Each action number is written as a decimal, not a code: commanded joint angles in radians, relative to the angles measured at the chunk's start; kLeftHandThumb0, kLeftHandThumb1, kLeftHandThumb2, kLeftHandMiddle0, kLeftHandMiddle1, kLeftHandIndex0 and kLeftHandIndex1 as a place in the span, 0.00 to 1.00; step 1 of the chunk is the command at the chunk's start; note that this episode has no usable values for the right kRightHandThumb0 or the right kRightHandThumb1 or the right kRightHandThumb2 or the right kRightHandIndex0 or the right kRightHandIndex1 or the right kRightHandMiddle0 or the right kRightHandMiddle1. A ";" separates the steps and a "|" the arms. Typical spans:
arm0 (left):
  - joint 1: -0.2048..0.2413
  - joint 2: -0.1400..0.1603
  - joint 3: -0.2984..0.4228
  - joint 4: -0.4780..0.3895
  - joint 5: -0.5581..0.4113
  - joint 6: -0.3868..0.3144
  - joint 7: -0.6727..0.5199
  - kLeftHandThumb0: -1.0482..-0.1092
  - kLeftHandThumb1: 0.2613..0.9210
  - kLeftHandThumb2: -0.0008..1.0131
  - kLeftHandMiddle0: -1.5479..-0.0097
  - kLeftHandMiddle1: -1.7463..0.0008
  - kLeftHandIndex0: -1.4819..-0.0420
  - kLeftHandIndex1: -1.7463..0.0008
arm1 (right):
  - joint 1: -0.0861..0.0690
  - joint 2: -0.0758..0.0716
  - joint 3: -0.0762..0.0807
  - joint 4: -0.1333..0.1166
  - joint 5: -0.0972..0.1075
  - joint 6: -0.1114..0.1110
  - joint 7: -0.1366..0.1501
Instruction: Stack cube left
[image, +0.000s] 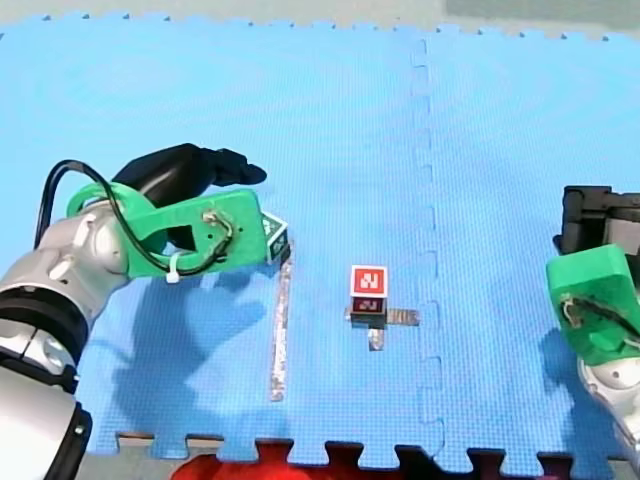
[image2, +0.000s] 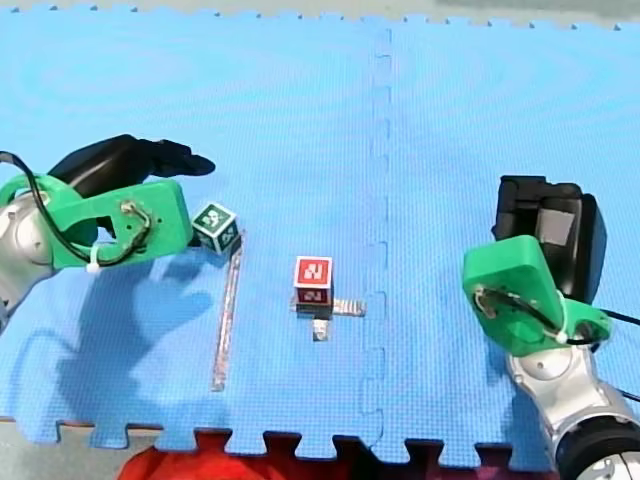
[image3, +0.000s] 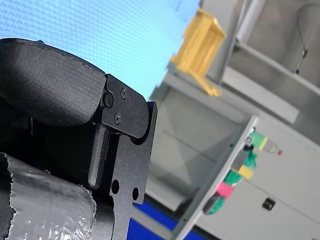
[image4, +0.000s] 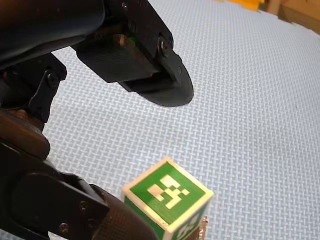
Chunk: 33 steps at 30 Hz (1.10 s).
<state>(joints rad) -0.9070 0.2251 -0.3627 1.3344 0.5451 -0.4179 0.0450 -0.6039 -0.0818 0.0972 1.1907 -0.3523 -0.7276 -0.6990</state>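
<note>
1. Red object (image2: 160, 465), at the near edge, partly under the border of the foam mat (image2: 450, 100); what it is cannot be told.
2. Silver strip (image2: 226, 320), lying flat on the mat left of centre and running from near to far.
3. Red cube (image2: 313, 278), white-marked top face, upright near the mat's centre. It sits on a small cross of silver tape (image2: 345, 308), with nothing on top of it.
4. Green cube (image2: 215, 228), white-patterned faces, on the mat at the far end of the silver strip, left of the red cube and apart from it. It sits just beside the green wrist bracket (image2: 110, 225) of the left arm. In the second wrist view the green cube (image4: 167, 200) lies close to a black finger; contact cannot be told.
5. Right hand (image2: 548, 225), over the mat's right side, well apart from both cubes. Whether it is closed cannot be told.
6. Left hand (image2: 130, 160), over the mat's left side just left of the green cube, uncurled and holding nothing.
7. Mat seam (image2: 385, 150), toothed, running from near to far right of centre.
</note>
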 joint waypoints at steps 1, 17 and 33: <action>0.001 0.000 -0.003 0.005 0.003 0.005 0.004 0.58 0.62 0.00 0.47 0.77 0.53 1.00 | 0.005 -0.007 0.000 -0.005 -0.001 -0.006 -0.004; 0.002 -0.016 0.011 0.006 -0.016 0.012 -0.037 0.72 0.62 0.00 0.45 0.98 0.55 1.00 | 0.018 -0.008 0.002 -0.021 -0.006 -0.008 -0.013; 0.011 -0.023 -0.001 0.003 -0.006 0.007 -0.035 0.72 0.65 0.00 0.53 0.01 0.51 0.99 | 0.049 -0.017 -0.012 -0.055 0.006 -0.058 -0.002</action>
<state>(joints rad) -0.8989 0.2008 -0.3609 1.3382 0.5378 -0.4083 0.0099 -0.5602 -0.0918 0.0887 1.1416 -0.3474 -0.7784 -0.7001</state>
